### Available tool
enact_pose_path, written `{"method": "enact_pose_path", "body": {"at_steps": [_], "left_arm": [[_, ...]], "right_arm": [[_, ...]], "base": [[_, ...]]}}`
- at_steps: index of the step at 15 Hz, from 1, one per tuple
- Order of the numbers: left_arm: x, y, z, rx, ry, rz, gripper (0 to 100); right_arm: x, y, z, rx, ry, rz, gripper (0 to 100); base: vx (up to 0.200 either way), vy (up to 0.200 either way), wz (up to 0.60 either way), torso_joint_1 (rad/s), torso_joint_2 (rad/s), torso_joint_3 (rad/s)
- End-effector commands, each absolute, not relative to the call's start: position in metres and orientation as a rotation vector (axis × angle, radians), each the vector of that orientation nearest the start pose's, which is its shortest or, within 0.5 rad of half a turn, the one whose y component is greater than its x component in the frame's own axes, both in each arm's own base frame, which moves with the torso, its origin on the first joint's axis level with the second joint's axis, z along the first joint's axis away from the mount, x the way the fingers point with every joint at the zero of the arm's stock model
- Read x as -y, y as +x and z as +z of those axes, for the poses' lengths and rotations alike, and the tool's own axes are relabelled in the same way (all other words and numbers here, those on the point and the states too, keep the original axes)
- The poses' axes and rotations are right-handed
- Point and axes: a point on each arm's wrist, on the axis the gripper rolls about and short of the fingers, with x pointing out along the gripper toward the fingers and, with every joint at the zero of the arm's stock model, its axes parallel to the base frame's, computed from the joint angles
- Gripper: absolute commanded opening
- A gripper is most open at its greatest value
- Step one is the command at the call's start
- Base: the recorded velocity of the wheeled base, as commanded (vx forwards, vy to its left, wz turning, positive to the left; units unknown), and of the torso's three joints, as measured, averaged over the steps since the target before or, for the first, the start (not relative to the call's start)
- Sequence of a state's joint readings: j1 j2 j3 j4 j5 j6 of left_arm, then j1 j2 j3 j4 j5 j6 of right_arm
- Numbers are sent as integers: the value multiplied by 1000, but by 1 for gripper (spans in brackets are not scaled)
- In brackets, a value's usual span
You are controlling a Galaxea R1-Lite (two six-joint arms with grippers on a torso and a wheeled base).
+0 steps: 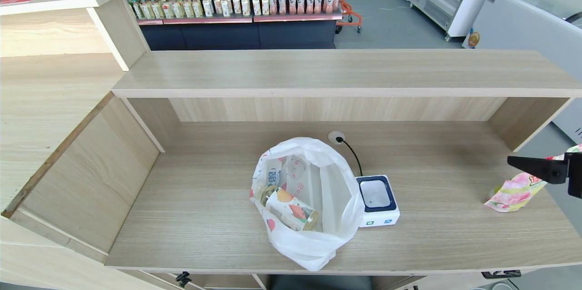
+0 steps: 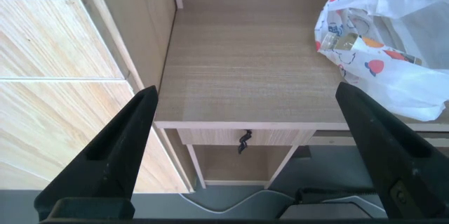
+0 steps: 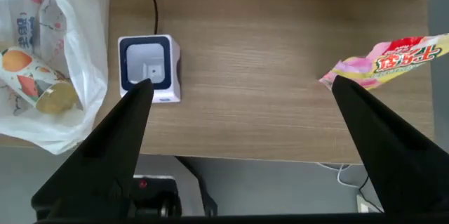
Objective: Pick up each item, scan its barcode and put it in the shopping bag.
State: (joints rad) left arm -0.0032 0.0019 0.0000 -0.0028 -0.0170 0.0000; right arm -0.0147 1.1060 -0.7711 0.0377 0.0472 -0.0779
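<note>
Head view has the pink snack packet [image 1: 516,192] lying at the right end of the counter [image 1: 204,217], well apart from the scanner [image 1: 376,199] and the shopping bag [image 1: 313,244] just beside it, with a bottle [image 1: 291,210] already inside. Both the right gripper [image 3: 242,87], near the packet, and the left gripper [image 2: 247,94] have jaws spread wide; I'd close the right one across the packet's middle, leaving its barcode free.

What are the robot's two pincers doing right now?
Left pincer: open, holding nothing.
Right pincer: open, holding nothing; the pink pouch is not gripped.
</note>
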Motion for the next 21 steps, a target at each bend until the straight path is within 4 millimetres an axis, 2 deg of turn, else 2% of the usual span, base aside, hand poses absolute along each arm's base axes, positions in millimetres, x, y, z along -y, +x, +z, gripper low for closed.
{"method": "enact_pose_path", "body": {"at_steps": [1,6,17,21], "left_arm": [[0,-23,76,2,0,-20,100],[0,-23,76,2,-2,-20,100],[0,-23,76,2,-2,-20,100],[0,-23,76,2,-2,-20,100]], "right_arm": [[8,140,245,-351,-53,9,100],[9,139,235,-386,-45,-1,100],[24,141,219,-454,33,-111,100],[27,150,215,-479,193,-154,100]], "base": [[0,0,0,0,0,0],[0,0,0,0,0,0],[0,-200,0,2,3,6],[0,-200,0,4,2,4]]}}
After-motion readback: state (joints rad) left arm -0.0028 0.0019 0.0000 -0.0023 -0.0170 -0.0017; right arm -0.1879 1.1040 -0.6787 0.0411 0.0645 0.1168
